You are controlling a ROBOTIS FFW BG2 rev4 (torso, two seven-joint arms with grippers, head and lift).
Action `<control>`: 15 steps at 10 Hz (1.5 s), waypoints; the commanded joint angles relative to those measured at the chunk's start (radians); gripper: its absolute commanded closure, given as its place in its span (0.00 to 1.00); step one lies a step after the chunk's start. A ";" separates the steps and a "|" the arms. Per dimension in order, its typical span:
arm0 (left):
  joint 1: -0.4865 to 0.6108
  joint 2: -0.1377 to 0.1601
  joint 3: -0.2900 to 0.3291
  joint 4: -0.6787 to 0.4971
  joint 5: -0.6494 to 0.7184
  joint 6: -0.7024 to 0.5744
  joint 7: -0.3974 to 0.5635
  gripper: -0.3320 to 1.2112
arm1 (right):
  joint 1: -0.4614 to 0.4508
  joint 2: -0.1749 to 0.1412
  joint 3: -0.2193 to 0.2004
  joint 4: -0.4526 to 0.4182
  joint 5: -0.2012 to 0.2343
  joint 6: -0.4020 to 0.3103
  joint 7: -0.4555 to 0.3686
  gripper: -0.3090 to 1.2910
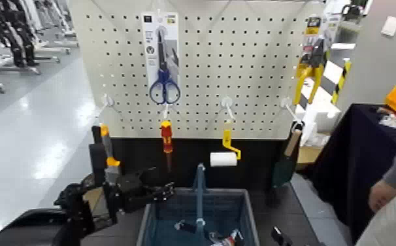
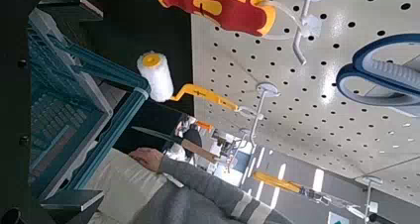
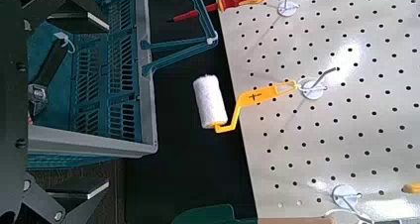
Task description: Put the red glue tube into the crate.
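Observation:
The red glue tube [image 1: 226, 240] lies inside the crate [image 1: 247, 210], near its front right, with only its white and red end showing at the bottom edge of the head view. My left gripper [image 1: 164, 192] hovers open by the crate's left rim with nothing in it; its wrist view looks across the crate's mesh wall [image 2: 61, 105]. My right gripper [image 3: 91, 97] is open and empty beside the crate [image 3: 119, 85], and only a dark tip of it [image 1: 279, 236] shows low on the right in the head view.
A pegboard [image 1: 253, 59] behind the crate carries blue scissors [image 1: 164, 85], a red-and-yellow screwdriver [image 1: 166, 137], a yellow-handled paint roller [image 1: 224, 157], yellow pliers [image 1: 310, 65] and a trowel [image 1: 287, 160]. A person's hand [image 1: 380, 195] is at the right, by a dark-draped table [image 1: 357, 163].

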 commanded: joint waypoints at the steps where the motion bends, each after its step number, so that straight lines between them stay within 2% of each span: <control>1: 0.004 -0.002 0.006 -0.008 0.002 0.000 0.004 0.07 | 0.000 0.000 0.002 0.001 0.000 0.002 0.000 0.32; 6: 0.013 -0.004 0.026 -0.031 0.005 -0.007 0.023 0.20 | 0.002 0.002 -0.001 0.000 0.000 0.000 0.002 0.32; 9: 0.044 -0.008 0.056 -0.068 0.002 -0.023 0.078 0.25 | 0.003 0.005 -0.003 0.000 0.002 -0.001 0.002 0.32; 12: 0.090 -0.014 0.079 -0.121 -0.020 -0.071 0.153 0.28 | 0.011 0.012 -0.014 0.001 0.017 -0.029 0.009 0.31; 13: 0.108 -0.018 0.085 -0.152 -0.072 -0.085 0.173 0.28 | 0.014 0.015 -0.020 0.001 0.017 -0.034 0.017 0.31; 14: 0.143 -0.025 0.085 -0.175 -0.096 -0.128 0.227 0.28 | 0.017 0.017 -0.023 0.001 0.021 -0.040 0.017 0.31; 15: 0.191 -0.037 0.079 -0.212 -0.148 -0.189 0.322 0.28 | 0.020 0.020 -0.026 0.000 0.028 -0.043 0.014 0.31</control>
